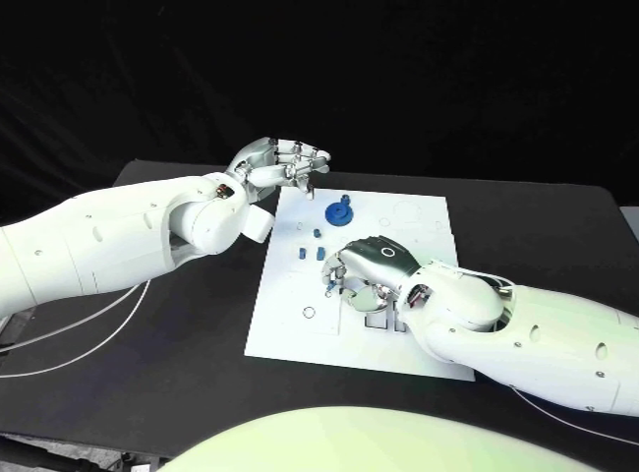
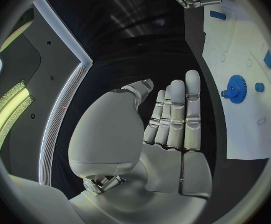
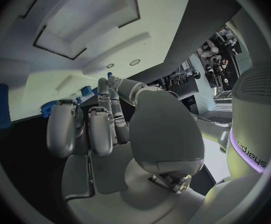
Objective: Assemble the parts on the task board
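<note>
- Leftmost, the left hand (image 1: 280, 163) hovers off the far left corner of the task board (image 1: 405, 216); its fingers are loosely spread with nothing between them, and the left wrist view shows the palm (image 2: 166, 134) bare and the fingers straight and side by side.
- Next, on the board's far half, a blue gear (image 1: 339, 210) stands with a hub rising from it; the left wrist view shows its toothed rim (image 2: 236, 88) and a small blue peg (image 2: 259, 87) just beside it; I judge it light, rigid plastic, best taken by the hub or across the rim, since teeth could slip under smooth metal fingertips.
- Then small blue parts (image 1: 310, 252) lie near the board's middle; they look tiny and easily nudged, so a fingertip pinch seems right.
- Rightward, the right hand (image 1: 370, 270) sits low over the board's middle, fingers curled downward; it seems to hold a part, as the right wrist view shows fingers (image 3: 101, 129) bent with a small blue piece at their tips.
- Underneath, the black table (image 1: 136, 374) is flat and matte; the thin white board might slide if pushed sideways; dark backdrop behind.
</note>
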Controlling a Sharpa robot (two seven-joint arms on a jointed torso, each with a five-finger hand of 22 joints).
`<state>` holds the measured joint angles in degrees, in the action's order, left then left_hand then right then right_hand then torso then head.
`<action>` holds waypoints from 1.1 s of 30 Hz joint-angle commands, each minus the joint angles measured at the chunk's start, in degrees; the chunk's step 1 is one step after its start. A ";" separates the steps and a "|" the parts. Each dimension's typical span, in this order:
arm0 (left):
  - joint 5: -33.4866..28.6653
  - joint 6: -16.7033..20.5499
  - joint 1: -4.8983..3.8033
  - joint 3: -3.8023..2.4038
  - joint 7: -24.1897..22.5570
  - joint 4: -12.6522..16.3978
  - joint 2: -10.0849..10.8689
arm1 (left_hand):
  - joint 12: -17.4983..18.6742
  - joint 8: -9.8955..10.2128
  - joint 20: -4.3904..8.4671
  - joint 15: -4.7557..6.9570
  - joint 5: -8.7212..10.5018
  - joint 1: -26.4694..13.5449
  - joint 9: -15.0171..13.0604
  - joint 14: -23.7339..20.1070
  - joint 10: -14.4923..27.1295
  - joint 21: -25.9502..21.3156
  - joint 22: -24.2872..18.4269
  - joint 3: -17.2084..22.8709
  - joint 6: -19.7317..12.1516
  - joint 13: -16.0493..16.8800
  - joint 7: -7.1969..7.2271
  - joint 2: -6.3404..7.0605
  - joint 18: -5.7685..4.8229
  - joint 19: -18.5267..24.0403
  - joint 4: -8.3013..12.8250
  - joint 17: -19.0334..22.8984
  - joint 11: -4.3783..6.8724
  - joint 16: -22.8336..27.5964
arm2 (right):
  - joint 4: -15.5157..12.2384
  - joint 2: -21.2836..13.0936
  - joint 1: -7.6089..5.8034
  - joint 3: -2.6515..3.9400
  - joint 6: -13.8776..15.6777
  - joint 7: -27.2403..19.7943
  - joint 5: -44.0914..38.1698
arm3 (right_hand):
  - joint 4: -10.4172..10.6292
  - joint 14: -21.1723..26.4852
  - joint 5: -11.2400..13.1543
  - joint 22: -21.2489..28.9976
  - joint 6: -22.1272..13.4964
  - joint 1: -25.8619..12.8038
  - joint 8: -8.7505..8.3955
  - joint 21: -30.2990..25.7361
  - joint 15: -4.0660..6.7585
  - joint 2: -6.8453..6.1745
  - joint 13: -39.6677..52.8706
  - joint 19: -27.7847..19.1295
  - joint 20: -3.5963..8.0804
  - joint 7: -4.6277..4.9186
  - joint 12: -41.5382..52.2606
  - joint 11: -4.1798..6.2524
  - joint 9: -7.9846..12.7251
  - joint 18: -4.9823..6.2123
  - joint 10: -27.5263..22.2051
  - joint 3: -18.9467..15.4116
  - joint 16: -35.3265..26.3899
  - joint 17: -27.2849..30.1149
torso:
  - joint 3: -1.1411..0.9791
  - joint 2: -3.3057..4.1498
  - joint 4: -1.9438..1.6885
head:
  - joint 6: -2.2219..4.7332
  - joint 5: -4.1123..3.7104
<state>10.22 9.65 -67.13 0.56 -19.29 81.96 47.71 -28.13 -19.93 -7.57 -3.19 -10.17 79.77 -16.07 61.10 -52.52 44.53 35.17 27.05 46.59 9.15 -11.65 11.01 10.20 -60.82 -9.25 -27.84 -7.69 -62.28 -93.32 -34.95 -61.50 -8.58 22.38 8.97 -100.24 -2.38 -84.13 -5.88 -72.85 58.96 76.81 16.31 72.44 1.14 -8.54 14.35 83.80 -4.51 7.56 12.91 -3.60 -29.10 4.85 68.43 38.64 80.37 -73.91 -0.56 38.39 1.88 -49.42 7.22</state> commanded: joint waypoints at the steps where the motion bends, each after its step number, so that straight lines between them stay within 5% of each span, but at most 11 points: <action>1: -0.23 -1.17 -0.03 -0.04 -0.09 0.09 -0.08 | -0.37 0.33 -0.30 0.12 -0.15 0.43 0.08 -0.38 0.26 -0.26 -0.09 0.20 -0.24 0.09 -0.04 0.11 0.31 -0.19 0.01 0.10 0.08 0.21 | -0.17 0.01 0.12 -0.02 -1.97 -0.40 -0.37 | 0.11 -2.65 -0.21 0.07 0.30 -0.34 0.07 -0.24 0.28 0.19 0.03 0.07 0.31 -0.01 -0.33 0.34 -0.06 -0.40 0.09 -0.32 0.20 0.05 | -0.02 -0.03 0.07 | -0.21 0.15; 33: -0.17 -1.56 -0.03 -0.04 0.22 0.10 -0.03 | -0.48 0.31 -0.36 0.07 -0.15 0.47 0.06 -0.50 0.43 -0.37 -0.16 0.22 -0.35 0.12 -0.06 0.05 0.32 -0.17 0.03 0.09 0.04 0.19 | 1.77 1.81 0.87 -0.20 -4.52 0.42 -1.03 | 0.31 -2.63 -0.26 0.22 0.18 -1.01 0.04 -0.44 0.26 0.27 0.01 0.01 0.30 -0.06 -0.60 0.33 -0.18 -0.36 0.04 -0.75 0.15 0.18 | 0.04 0.00 -0.03 | -0.58 0.10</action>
<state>10.24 9.15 -67.13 0.56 -18.89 81.94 47.75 -28.41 -19.93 -7.57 -3.19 -10.17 79.77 -16.07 61.11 -52.53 44.53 35.05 27.05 46.59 9.22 -11.65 11.01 10.20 -60.81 -9.25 -27.84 -7.68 -62.28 -91.69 -33.31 -60.80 -8.69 19.60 9.10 -100.37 -2.15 -84.13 -5.98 -72.69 58.86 76.51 16.18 72.31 1.14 -8.53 14.40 83.80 -4.52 7.48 12.59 -3.54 -29.13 4.85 68.73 38.23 80.37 -73.80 -0.52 38.39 1.86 -49.98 7.30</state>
